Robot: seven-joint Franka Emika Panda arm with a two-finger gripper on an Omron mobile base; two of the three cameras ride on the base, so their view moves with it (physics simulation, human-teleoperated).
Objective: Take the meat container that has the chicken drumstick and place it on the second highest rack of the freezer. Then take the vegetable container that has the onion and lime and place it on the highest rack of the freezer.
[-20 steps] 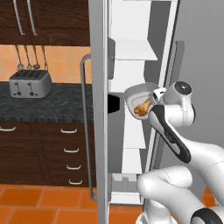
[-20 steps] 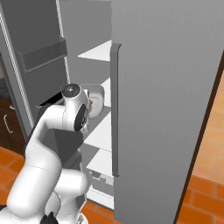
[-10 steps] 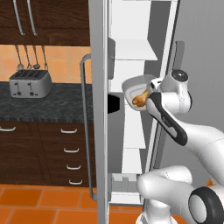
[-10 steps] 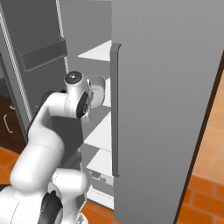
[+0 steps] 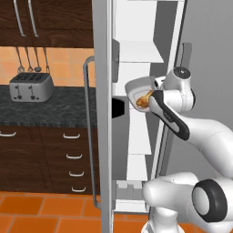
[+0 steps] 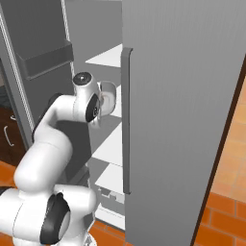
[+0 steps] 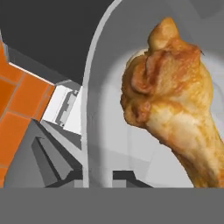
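- While you look from the left base view, you see the freezer (image 5: 150,113) standing open, its white shelves stacked one above another inside.
- You have the meat container (image 5: 138,88), a pale grey tray, raised in front of the shelves, at the end of the arm and tilted so its inside faces you.
- You can see the chicken drumstick (image 5: 144,99) lying in that tray, golden brown, against its lower side.
- Your gripper (image 5: 154,93) sits at the tray's right edge, and its fingers are drawn nearly together, pinched on the tray's rim; the fingertips themselves are hidden behind the tray and the wrist.
- You find the highest rack (image 5: 139,51) above the tray, and the second highest rack (image 5: 136,93) right behind it at about the tray's level; you cannot tell whether the tray touches that shelf.
- From the right base view, you see the tray (image 6: 108,94) as a pale cup shape peeking out beside the wrist, in front of the shelves and left of the grey door (image 6: 182,110) with its long bar handle (image 6: 127,120).
- Through the hand view, you see the drumstick (image 7: 175,96) large and close, resting on the tray's grey floor (image 7: 109,113), with its curved rim to the left and orange floor tiles (image 7: 19,105) beyond.
- To the left of the freezer, you have a toaster (image 5: 31,87) on a dark counter (image 5: 45,107) above dark drawers.
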